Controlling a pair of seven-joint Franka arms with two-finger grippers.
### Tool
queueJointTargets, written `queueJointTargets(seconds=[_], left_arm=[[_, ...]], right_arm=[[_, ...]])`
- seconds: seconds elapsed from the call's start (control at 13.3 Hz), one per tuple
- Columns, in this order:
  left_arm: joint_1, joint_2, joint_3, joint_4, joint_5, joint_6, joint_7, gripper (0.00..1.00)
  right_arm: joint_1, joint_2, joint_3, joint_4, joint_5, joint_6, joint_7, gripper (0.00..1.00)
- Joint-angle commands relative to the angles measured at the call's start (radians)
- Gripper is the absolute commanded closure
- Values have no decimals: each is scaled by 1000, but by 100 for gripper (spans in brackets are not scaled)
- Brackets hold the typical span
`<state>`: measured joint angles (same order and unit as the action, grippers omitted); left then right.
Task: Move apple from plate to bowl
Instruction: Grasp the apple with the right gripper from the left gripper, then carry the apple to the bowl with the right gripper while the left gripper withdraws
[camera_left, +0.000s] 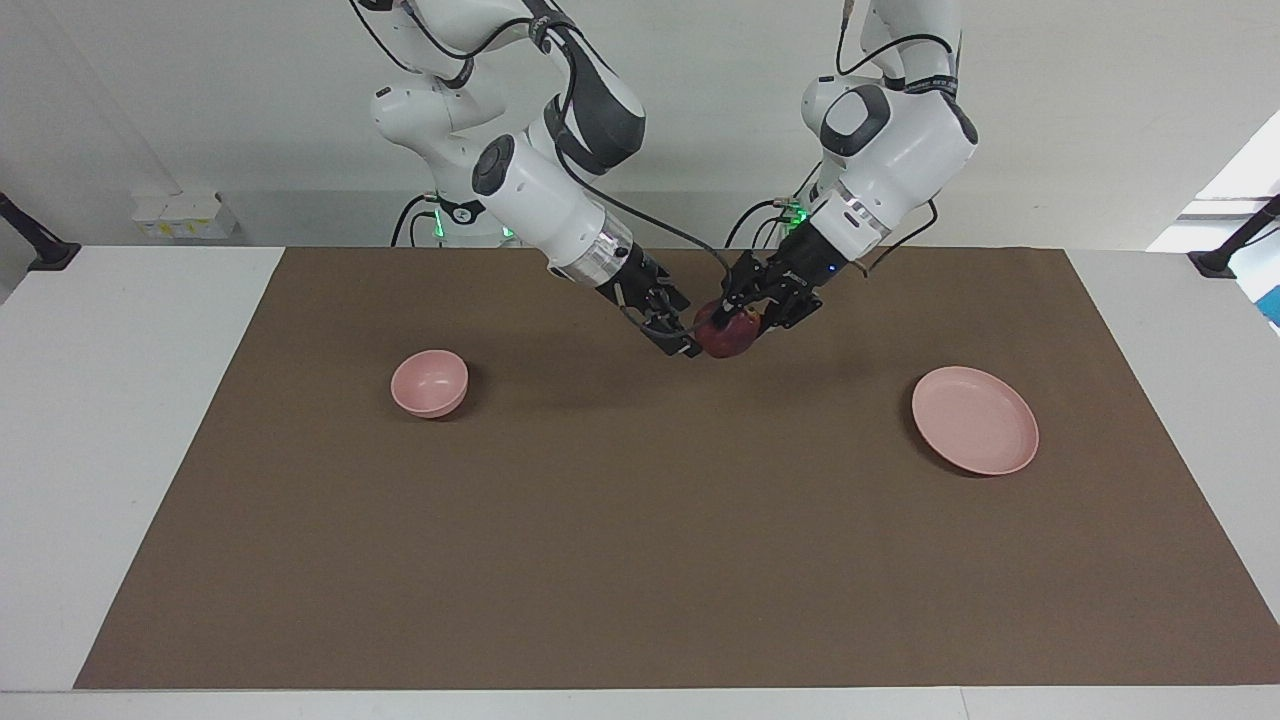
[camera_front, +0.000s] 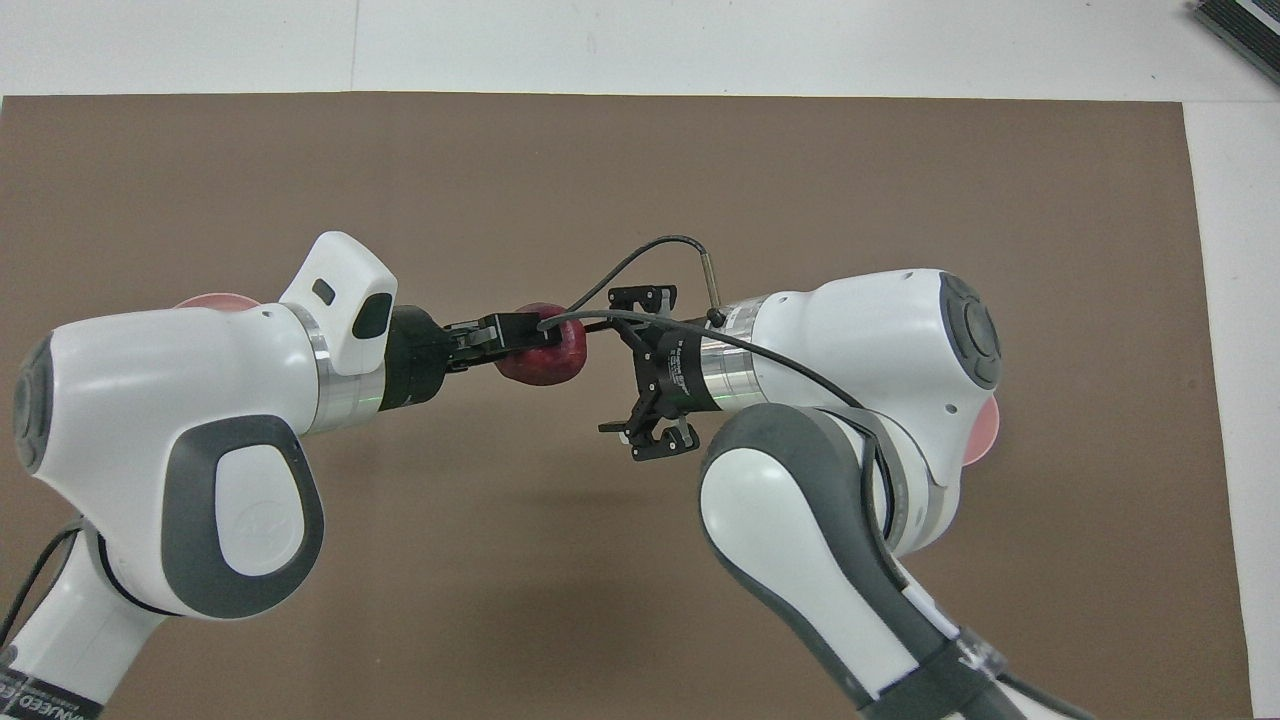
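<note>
Handing over mid-table: left hand (camera_left: 738, 322) clamped on apple (camera_left: 727, 335), right hand (camera_left: 676, 330) spread beside it. Next, you close right, release left, carry to bowl (camera_left: 430, 383).

The apple (camera_left: 727, 335) at upper centre is dark red-maroon. The bowl (camera_left: 430, 383) and the plate (camera_left: 975, 420) are both matte pink. A plain brown mat (camera_left: 640, 540) covers the white table (camera_left: 100, 420), and the arms are white and grey.
</note>
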<state>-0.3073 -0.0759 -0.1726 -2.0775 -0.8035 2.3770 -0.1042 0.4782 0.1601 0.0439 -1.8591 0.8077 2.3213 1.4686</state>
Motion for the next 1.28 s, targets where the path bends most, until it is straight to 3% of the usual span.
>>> queueJointTargets(seconds=[0.0,0.15,0.23,0.3,0.38,0.45,0.68,0.75,0.83,0.9,1.21], left_arm=[[-38,-30,10,-26,-20,5,-35,100],[-50,-30,10,-26,-20,5,-46,100],[-50,-30,10,-26,-20,4,-55,100],[-49,-30,10,-26,-20,4,-57,100],[-49,-30,10,-24,-20,4,-54,100],[-49,-28,10,-24,-20,-1,-54,100],[-39,-28,12,-18,-20,-45,-54,93],[-38,-27,12,-15,-19,-50,-54,75],[-38,-25,13,-13,-19,-50,-54,47],[-38,-24,13,-12,-17,-50,-52,2],[-23,-24,22,-9,-3,-93,-49,0]], right_arm=[[6,16,5,24,30,17,13,0],[25,16,5,24,30,18,12,0],[25,16,5,26,31,18,4,30],[25,16,5,32,33,18,7,69],[23,19,5,35,33,17,9,86],[23,19,5,35,31,15,10,92],[23,19,5,35,31,15,12,92],[23,19,5,35,31,15,12,92],[23,19,4,35,30,15,10,91],[23,19,4,34,30,15,12,91],[-4,22,-2,28,15,10,9,91]])
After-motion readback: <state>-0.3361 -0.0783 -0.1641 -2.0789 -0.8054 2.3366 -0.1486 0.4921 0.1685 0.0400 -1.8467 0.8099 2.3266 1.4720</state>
